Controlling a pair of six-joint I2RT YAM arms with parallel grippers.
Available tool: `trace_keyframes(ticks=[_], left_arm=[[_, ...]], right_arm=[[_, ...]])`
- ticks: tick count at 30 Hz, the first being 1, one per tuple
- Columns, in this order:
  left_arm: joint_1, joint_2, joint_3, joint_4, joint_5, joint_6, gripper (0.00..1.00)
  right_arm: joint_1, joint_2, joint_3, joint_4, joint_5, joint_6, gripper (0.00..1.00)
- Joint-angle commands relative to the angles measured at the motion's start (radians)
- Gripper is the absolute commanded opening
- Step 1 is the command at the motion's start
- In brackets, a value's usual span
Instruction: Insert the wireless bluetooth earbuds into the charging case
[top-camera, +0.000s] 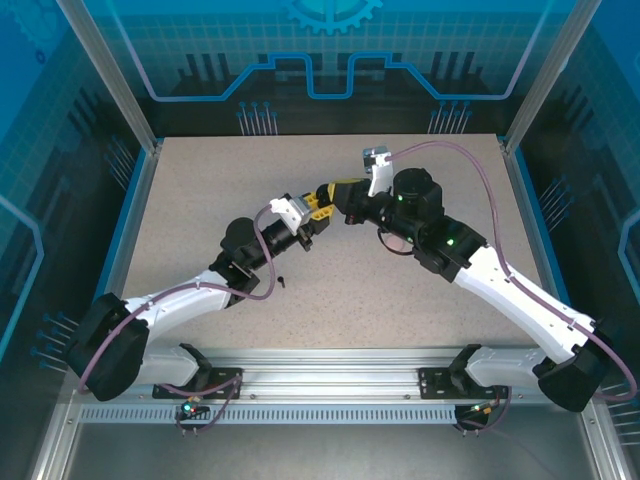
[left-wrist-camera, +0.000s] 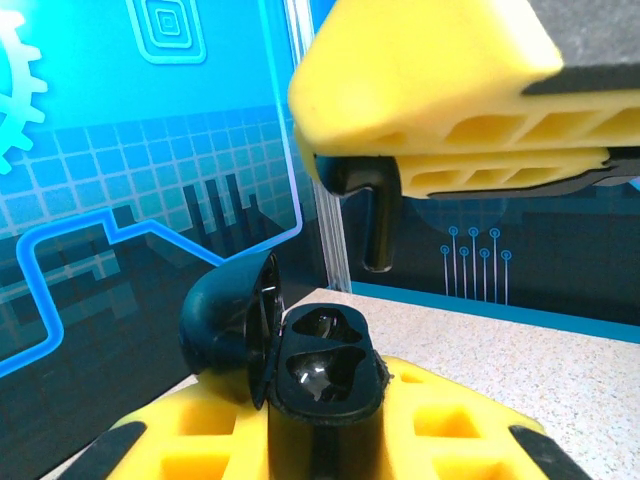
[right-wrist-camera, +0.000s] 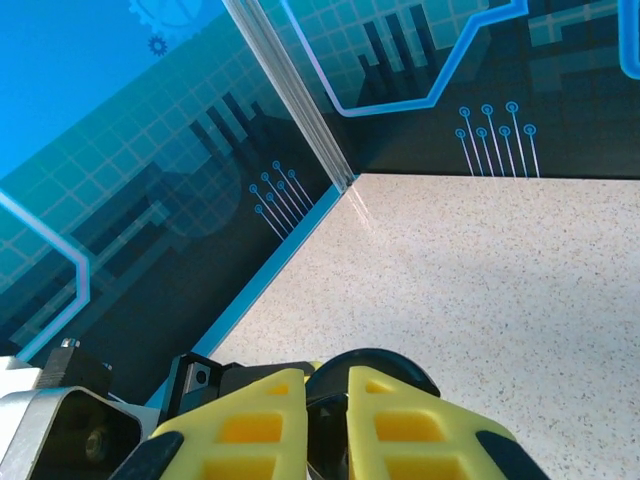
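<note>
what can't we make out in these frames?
- Left wrist view: base of the charging case, hidden between the left gripper fingers and cut by the bottom edge.
- Right wrist view: dark round shape beyond the right gripper, mostly covered by its fingers; unidentifiable.
- Top view: dark speck on the table, too small to identify.

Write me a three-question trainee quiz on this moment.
1. True or false: the charging case held in the left gripper has its lid shut.
2. What colour is the earbud pinched in the right gripper? A pink, B black, C purple.
3. Fill in: in the left wrist view, the earbud's stem points ___ toward the case.
Key: 1 false; 2 B; 3 down.
</note>
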Motion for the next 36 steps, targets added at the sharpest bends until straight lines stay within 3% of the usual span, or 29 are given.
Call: trace_keyframes(ticks=[1, 36], left_arm=[[-0.01, -0.017, 0.031, 0.034, 0.007, -0.019, 0.0], [-0.014, -0.059, 0.037, 0.032, -0.029, -0.021, 0.0]], right_arm=[[0.01, -0.007, -0.006, 0.07, -0.011, -0.006, 0.12], [-0.015, 0.004, -0.112, 0.107, 0.041, 0.045, 0.09]])
